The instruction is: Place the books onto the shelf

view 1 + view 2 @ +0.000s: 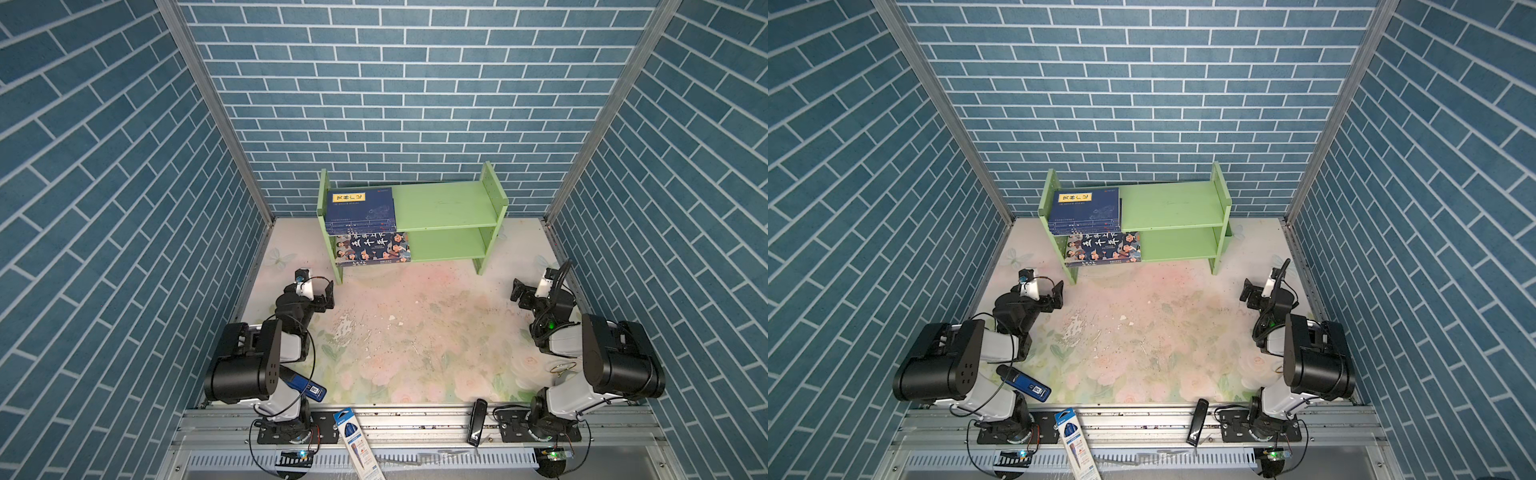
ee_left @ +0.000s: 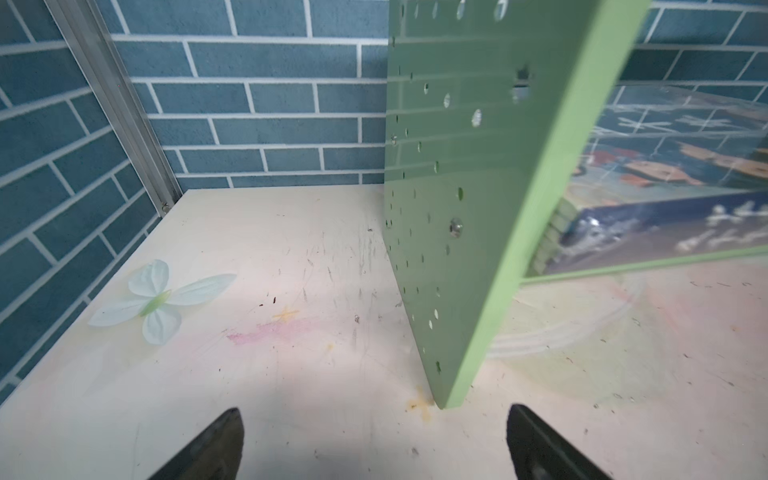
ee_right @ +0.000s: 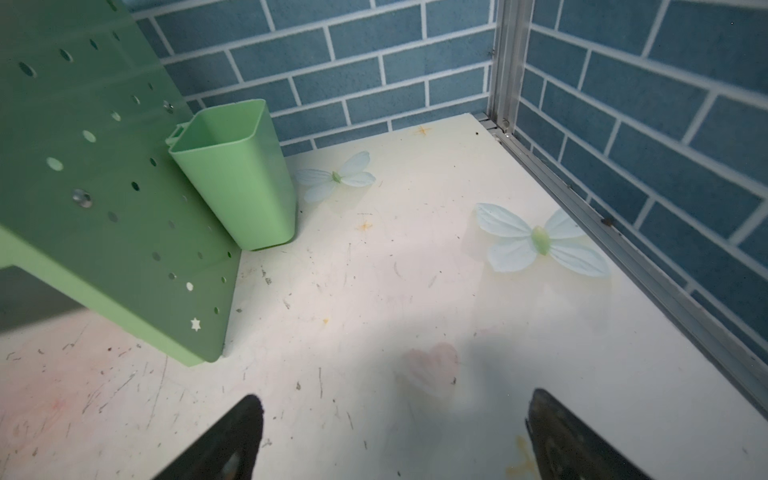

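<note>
The light green shelf [image 1: 449, 208] [image 1: 1173, 208] stands against the back wall. A stack of navy-blue books [image 1: 360, 210] [image 1: 1084, 210] with a yellow label lies on the left of its upper tier. The larger cartoon-face book [image 1: 373, 248] [image 1: 1104, 248] lies on the lower tier below them. My left gripper [image 1: 326, 300] [image 1: 1057, 296] [image 2: 374, 440] is open and empty, low by the shelf's left panel [image 2: 478, 187], with the cartoon book [image 2: 665, 216] beyond. My right gripper [image 1: 516, 293] [image 1: 1246, 291] [image 3: 395, 432] is open and empty, right of the shelf panel [image 3: 104, 187].
A green cup [image 3: 241, 174] hangs on the shelf's right panel. A small blue device [image 1: 307, 385] lies under the left arm. A pen package [image 1: 357, 440] and a black device [image 1: 478, 422] lie on the front rail. Brick walls close three sides.
</note>
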Controlling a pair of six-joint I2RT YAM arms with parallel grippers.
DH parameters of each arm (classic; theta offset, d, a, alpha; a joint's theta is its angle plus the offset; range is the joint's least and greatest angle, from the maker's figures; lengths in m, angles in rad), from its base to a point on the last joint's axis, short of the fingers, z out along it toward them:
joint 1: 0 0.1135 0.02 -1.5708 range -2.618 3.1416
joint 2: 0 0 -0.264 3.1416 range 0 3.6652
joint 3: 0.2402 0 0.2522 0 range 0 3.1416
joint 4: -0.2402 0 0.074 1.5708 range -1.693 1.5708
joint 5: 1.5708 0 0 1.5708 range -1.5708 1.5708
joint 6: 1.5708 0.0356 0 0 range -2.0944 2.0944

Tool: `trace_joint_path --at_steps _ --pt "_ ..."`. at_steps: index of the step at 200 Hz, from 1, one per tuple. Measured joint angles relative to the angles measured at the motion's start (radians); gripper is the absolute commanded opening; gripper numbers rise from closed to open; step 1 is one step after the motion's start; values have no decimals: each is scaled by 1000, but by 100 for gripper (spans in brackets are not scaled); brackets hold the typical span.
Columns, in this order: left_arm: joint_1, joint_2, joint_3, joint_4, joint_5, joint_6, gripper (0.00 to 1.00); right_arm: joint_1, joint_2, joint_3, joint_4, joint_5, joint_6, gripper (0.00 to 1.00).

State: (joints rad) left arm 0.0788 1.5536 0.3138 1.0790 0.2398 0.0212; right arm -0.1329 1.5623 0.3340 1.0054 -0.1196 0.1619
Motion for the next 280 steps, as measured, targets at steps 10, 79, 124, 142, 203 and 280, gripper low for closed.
trace_joint_path --at_steps 10,79,124,142,203,280 --pt "-4 -3 25 -32 -7 5 100 4 -3 0 -10 -1 -6 99" --pt "-17 -6 40 -137 -23 21 100 9 -5 -31 5 50 -13 99" --pt "-18 -6 40 -143 -27 21 100 12 -7 -57 24 110 -12 99" --pt "-18 -6 40 -143 -27 21 100 15 -8 -52 18 115 -13 99" --pt "-18 -6 40 -143 -30 21 100 22 -8 30 -61 60 -29 99" --pt "-18 -6 40 -143 -30 21 100 22 -8 30 -101 51 -32 99"
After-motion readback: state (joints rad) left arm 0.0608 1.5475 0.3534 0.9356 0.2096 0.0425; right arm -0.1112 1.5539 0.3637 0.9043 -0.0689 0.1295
